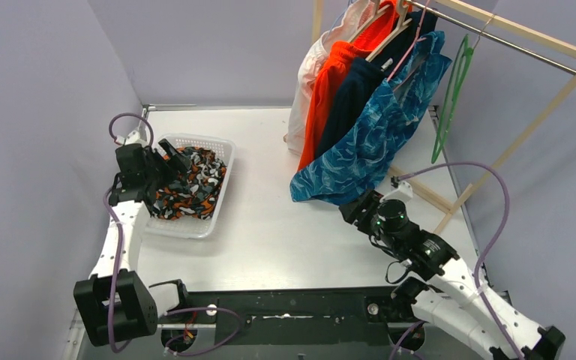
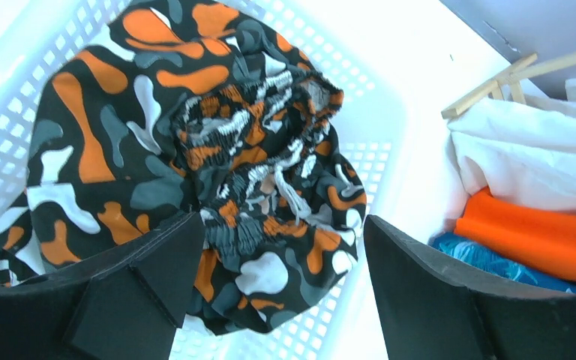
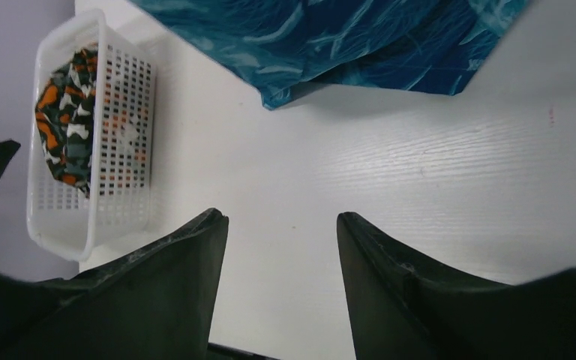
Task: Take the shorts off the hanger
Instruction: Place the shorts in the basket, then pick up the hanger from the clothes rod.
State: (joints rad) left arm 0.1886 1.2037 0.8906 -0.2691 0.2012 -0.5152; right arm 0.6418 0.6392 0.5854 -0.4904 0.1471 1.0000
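The camouflage shorts [image 1: 191,187] lie crumpled in the white basket [image 1: 214,202]; they fill the left wrist view [image 2: 195,150]. My left gripper [image 1: 171,154] hangs open just above them, jaws wide apart and empty [image 2: 281,225]. The teal-blue shorts [image 1: 375,142], dark navy shorts [image 1: 349,94], bright orange shorts [image 1: 328,82] and white shorts [image 1: 304,90] hang on hangers from the wooden rack. My right gripper [image 1: 356,206] is open and empty just below the teal-blue shorts' hem [image 3: 330,45], above the bare table [image 3: 281,217].
An empty green hanger [image 1: 450,97] hangs on the rail [image 1: 525,49] to the right of the shorts. The rack's wooden legs [image 1: 510,150] stand at the table's right side. The basket also shows in the right wrist view [image 3: 120,187]. Purple walls close in left and back.
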